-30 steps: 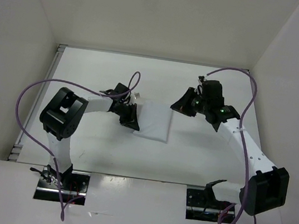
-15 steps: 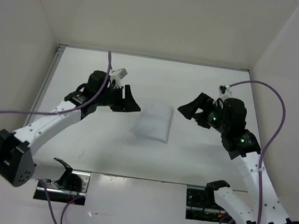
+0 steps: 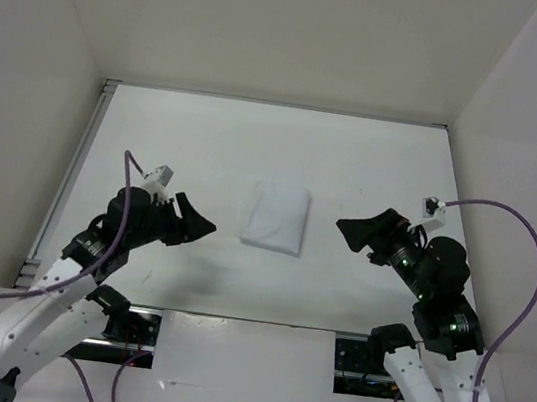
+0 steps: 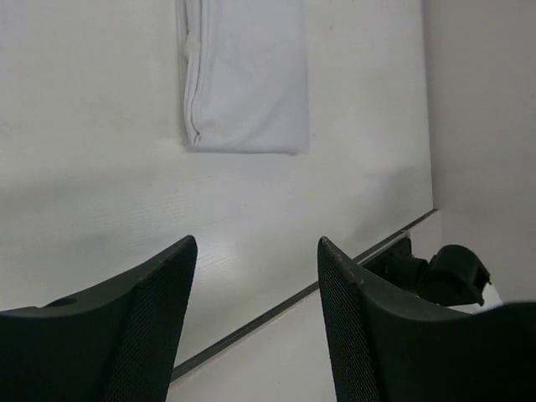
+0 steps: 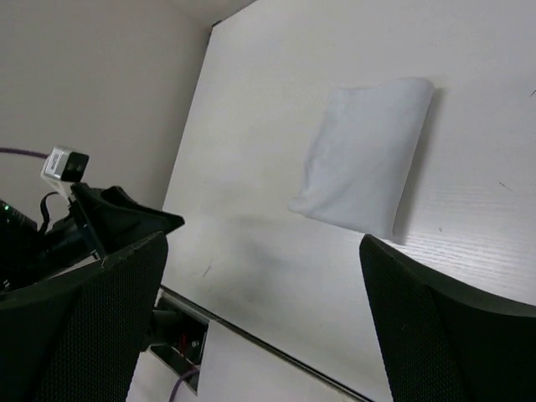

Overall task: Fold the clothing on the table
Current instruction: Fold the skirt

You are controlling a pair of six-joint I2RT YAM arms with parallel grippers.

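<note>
Clothing (image 3: 277, 218) is seen as a compact white rectangle lying flat near the middle of the surface (image 3: 386, 158), well apart from every rim. It is already doubled over. In the left wrist view the clothing (image 4: 247, 79) is shown with stacked layers along one long side, the side turned toward the left arm, while the opposite side is a smooth fold. Nothing is resting on it.

The left fingers (image 3: 195, 221) are spread apart and nothing is held between them; only bare surface is seen through the gap in their own camera. The right fingers (image 3: 357, 231) are likewise spread wide and empty. The fabric is touched by neither pair.

The clothing is placed between the two arms, to the right of the left fingers and to the left of the right fingers, and both pairs are pointed inward at it. Its long axis is judged to run from the near edge toward the far edge, though it is only a little longer than wide. The gaps on either side look much alike, so neither arm can be called clearly nearer.

The folding is judged to be done or nearly so. Should one more fold be wanted, it would be made across the long axis, with the near corners taken by both arms and carried toward the far edge. The loose layers on the left side would need to be pinched together so that they are not splayed.
</note>
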